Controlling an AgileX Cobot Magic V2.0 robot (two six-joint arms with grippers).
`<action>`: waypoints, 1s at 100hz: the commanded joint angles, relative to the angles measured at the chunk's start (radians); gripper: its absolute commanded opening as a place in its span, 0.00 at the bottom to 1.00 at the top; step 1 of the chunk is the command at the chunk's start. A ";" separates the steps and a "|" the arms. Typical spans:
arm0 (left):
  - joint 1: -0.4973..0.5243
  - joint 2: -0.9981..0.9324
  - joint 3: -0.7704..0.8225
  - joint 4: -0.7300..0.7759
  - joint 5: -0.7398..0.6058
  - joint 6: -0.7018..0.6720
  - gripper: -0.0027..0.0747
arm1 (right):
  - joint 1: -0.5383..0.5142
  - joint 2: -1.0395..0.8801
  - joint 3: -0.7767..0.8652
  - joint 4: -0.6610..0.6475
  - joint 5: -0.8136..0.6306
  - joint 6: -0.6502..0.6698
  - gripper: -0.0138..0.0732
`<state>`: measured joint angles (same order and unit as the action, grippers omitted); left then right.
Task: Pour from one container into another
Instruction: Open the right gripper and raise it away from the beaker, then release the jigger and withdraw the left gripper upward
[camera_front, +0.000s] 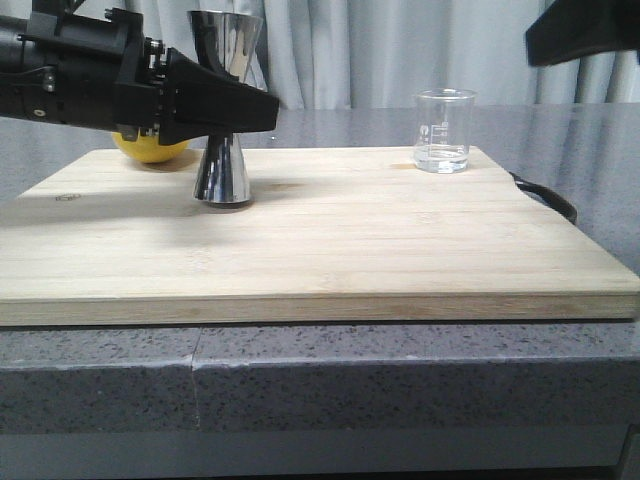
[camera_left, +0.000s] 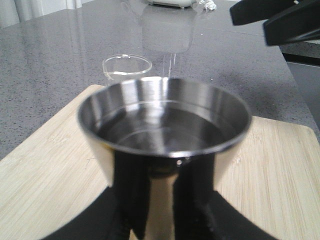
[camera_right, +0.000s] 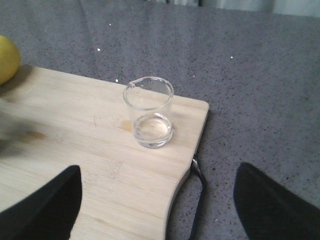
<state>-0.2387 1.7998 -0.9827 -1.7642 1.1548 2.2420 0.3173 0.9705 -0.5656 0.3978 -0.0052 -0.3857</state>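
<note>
The steel jigger (camera_front: 224, 50) stands upright on the wooden board (camera_front: 400, 240), left of centre. My left gripper (camera_front: 236, 110) reaches in from the left and is shut on its narrow waist. In the left wrist view, black fingers (camera_left: 131, 195) flank the waist below the jigger's wide cup (camera_left: 165, 120), whose inside shines as if wet. The clear glass beaker (camera_front: 443, 130) stands at the board's far right corner, with a thin layer of clear liquid at its bottom. My right gripper (camera_right: 160, 205) hovers open above and short of the beaker (camera_right: 149, 117), nothing between its fingers.
A yellow lemon (camera_front: 150, 148) lies on the board behind my left gripper. A dark handle (camera_front: 550, 200) sticks out at the board's right edge. Grey speckled countertop (camera_right: 260, 75) surrounds the board. Curtains hang behind.
</note>
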 joint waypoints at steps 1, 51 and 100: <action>-0.007 -0.040 -0.027 -0.073 0.117 -0.003 0.21 | -0.006 -0.057 -0.013 -0.008 -0.059 -0.013 0.81; -0.007 -0.040 -0.027 -0.075 0.119 -0.003 0.21 | -0.006 -0.074 -0.007 -0.014 -0.056 -0.013 0.81; -0.007 -0.040 -0.057 -0.077 0.124 0.054 0.21 | -0.006 -0.074 -0.007 -0.014 -0.058 -0.013 0.81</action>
<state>-0.2387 1.7998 -0.9942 -1.7642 1.1548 2.2882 0.3173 0.9117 -0.5477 0.3939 0.0000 -0.3857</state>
